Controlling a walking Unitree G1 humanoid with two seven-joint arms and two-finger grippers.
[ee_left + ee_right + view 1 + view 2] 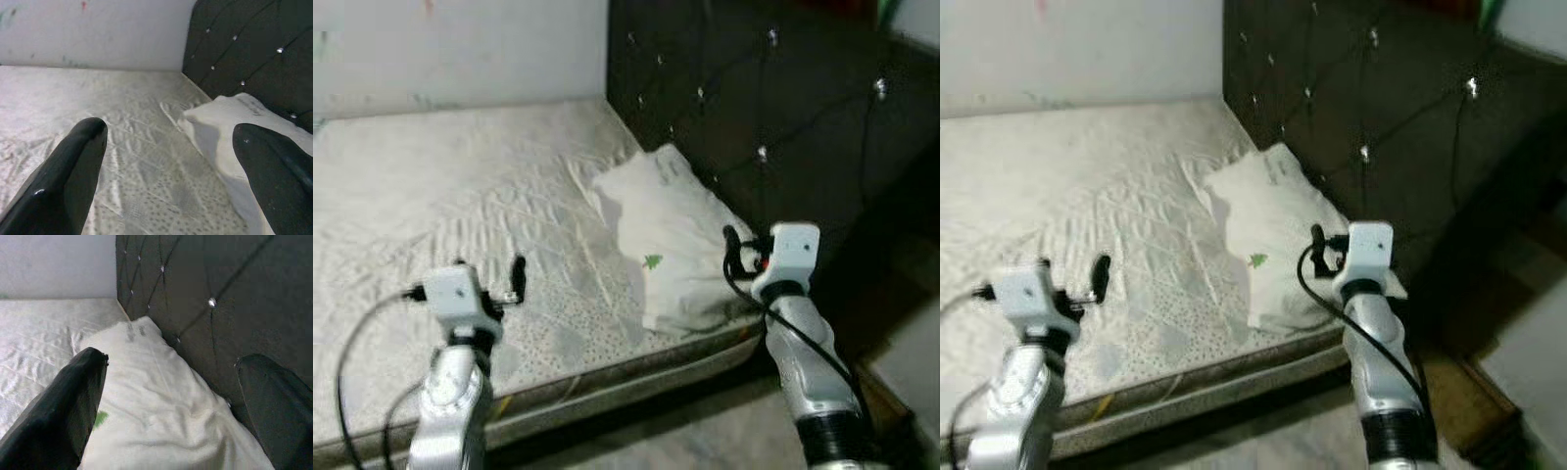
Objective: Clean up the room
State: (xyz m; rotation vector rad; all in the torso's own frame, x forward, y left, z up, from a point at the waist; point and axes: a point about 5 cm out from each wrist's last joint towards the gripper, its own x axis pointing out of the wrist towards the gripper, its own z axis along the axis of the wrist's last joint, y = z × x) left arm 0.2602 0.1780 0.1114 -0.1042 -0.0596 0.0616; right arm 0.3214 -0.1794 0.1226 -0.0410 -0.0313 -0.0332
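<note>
Pillow point(661, 245) lies at the bed's point(431, 196) corner beside the dark headboard point(783, 98), near the front edge. I judge it soft and light; its near edge seems easiest to take. Left pincer point(489, 279) and right pincer point(171, 396) both stand apart, empty. My right wrist view shows its green mark point(100, 418) closer.

Dark tufted headboard point(773, 108), pale wall point(460, 49)

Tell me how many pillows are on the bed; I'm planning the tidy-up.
1. The white pillow lies on the mattress against the dark headboard, just ahead of the right gripper. More could sit beyond the picture's edge.
</note>
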